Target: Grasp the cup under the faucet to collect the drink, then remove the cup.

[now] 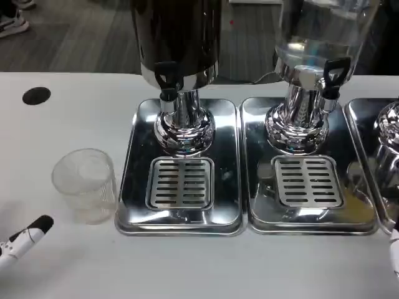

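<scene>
**Clear plastic cup beside two chrome drink dispensers**

Clear, ribbed plastic cup [85, 184] stands upright on the white worktop [199, 268], just left of the left chrome drip tray [128, 205], not under a faucet. On that tray stands a dark-bodied dispenser [177, 43] with a black faucet [167, 78] above a slotted grille [180, 182]. To its right, a clear-bodied dispenser [318, 37] has its own tray and grille. No writing is legible. At the lower left edge, the left robot hand [25, 240] shows a black-tipped finger near the cup, apart from it; its pose cannot be told. A sliver of the right robot hand [394, 252] shows at the right edge, pose unclear.
</scene>
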`<action>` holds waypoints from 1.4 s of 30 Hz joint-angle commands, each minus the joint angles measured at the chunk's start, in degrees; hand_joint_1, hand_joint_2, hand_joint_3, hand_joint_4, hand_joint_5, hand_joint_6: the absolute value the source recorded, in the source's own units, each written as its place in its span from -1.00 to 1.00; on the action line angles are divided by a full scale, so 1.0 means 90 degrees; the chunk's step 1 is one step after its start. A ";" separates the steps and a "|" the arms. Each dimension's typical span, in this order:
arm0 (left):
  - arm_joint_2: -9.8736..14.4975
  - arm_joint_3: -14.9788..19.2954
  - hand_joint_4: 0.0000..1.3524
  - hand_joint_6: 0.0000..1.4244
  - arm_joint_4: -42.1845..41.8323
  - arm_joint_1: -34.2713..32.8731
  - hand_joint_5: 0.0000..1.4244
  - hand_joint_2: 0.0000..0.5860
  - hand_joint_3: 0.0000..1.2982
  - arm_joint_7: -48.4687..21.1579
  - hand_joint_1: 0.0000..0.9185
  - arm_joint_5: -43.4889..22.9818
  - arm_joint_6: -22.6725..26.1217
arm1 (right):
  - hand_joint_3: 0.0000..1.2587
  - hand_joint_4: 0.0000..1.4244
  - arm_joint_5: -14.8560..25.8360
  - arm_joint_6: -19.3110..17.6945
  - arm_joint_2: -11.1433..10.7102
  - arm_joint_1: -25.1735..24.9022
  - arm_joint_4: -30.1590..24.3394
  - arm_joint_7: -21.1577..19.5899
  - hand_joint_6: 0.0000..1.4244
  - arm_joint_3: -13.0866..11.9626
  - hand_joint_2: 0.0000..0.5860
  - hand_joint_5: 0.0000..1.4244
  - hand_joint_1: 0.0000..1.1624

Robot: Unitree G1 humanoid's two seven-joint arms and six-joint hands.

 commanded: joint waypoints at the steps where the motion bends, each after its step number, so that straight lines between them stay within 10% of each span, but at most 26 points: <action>1: 0.0085 -0.0188 -1.00 -0.77 -0.0128 -0.0132 -0.87 -0.86 -1.00 0.0148 -0.13 0.0196 0.0162 | -0.31 -0.55 0.0081 0.0022 -0.0020 0.0015 -0.0040 0.0011 -0.75 -0.0050 1.00 -0.62 0.03; 42: 0.0017 -0.1120 -0.96 -0.76 0.0522 -0.1065 -0.85 -0.81 -1.00 0.0616 -0.14 0.0702 0.0617 | -0.30 -0.54 0.0323 -0.0205 -0.0009 0.0097 -0.0172 -0.0035 -0.75 -0.0195 1.00 -0.62 0.04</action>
